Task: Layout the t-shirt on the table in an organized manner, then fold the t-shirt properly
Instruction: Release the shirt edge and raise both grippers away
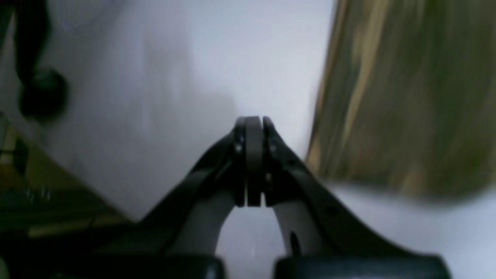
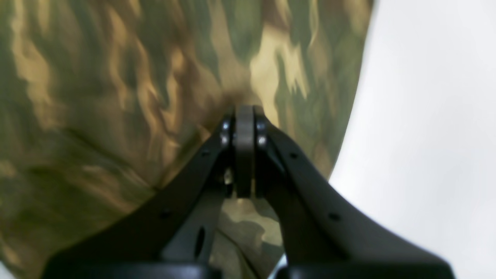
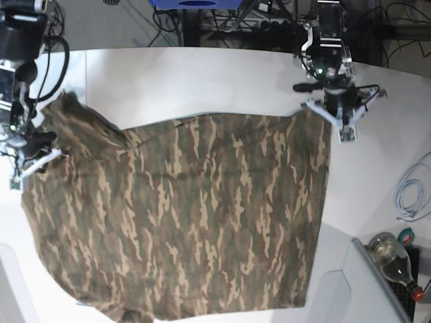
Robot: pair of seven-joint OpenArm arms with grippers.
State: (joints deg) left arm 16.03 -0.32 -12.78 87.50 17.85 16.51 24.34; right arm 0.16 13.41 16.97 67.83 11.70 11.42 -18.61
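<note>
The camouflage t-shirt (image 3: 202, 215) lies spread over most of the white table (image 3: 202, 81), with its left end bunched and raised. At that left end my right gripper (image 3: 32, 153) is shut. In the right wrist view the t-shirt (image 2: 116, 77) puckers toward the closed tips of the right gripper (image 2: 244, 110), so it is pinched there. My left gripper (image 3: 335, 114) sits by the shirt's far right corner. In the blurred left wrist view the left gripper (image 1: 254, 120) is shut with nothing between its pads, over bare table (image 1: 193, 58), and the t-shirt (image 1: 407, 97) lies to its right.
At the front right are a glass bottle (image 3: 394, 259), a coiled white cable (image 3: 411, 192) and a grey bin (image 3: 363, 289). Cables and stands run along the back edge. In the left wrist view a dark rounded object (image 1: 38, 93) sits near the table's edge.
</note>
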